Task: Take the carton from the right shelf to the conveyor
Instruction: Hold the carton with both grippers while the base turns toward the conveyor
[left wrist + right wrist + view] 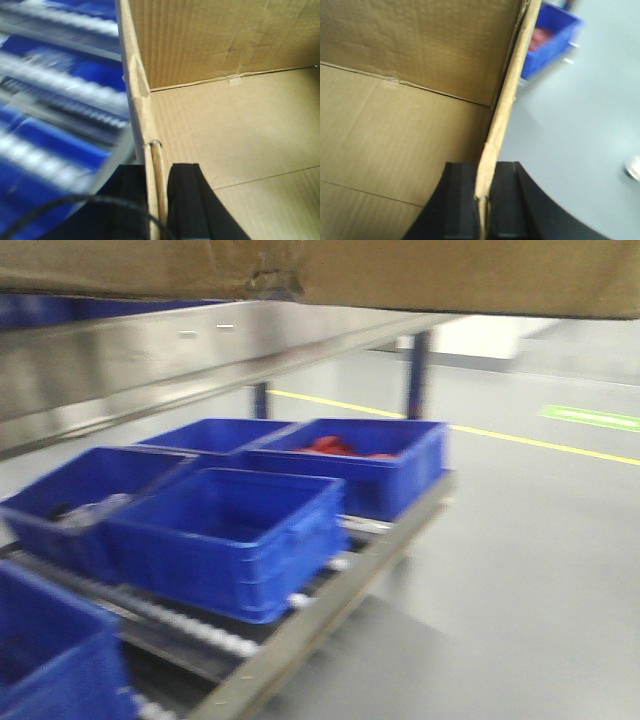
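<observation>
Front view: we see the carton [400, 270] above the left shelf [120, 370] and its blue bins [230, 530]. Left wrist view: our left gripper [159, 207] pinches a carton wall, with the box interior to its right. Right wrist view: our right gripper [484, 200] clamps the opposite wall, with the interior to its left.

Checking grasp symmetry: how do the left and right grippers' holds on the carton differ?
The left gripper pinches the carton's left wall, with roller tracks outside; the right gripper pinches the opposite wall, with grey floor outside. A black cable crosses by the left gripper; none shows at the right gripper. Shared: each has jaws shut on a wall edge, one inside the carton, one outside.
</observation>
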Available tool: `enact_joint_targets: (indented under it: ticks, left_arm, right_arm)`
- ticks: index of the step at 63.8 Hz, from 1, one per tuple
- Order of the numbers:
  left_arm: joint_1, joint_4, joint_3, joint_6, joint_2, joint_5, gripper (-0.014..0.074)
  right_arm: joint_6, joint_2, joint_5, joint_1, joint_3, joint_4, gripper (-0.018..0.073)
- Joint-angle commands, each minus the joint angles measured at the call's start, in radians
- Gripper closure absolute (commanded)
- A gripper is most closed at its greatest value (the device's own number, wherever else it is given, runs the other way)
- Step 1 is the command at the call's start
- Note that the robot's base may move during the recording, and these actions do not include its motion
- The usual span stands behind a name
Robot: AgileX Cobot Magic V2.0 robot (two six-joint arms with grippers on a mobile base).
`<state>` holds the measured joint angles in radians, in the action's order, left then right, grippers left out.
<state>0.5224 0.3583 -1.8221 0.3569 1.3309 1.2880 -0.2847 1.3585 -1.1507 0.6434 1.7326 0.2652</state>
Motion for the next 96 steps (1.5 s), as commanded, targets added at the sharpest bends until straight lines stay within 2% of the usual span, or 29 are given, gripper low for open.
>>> enact_joint_targets:
  ticks: [1,96]
  left_arm:
    - [0.011,-0.057,-0.008,-0.005,-0.011,-0.067,0.0614]
    - [0.011,-0.057,-0.008,-0.005,-0.011,-0.067,0.0614]
  right_arm:
    - [0.012,-0.005,0.067,0.004,0.001,-0.01,0.0628]
    - [0.012,-0.005,0.067,0.004,0.001,-0.01,0.0628]
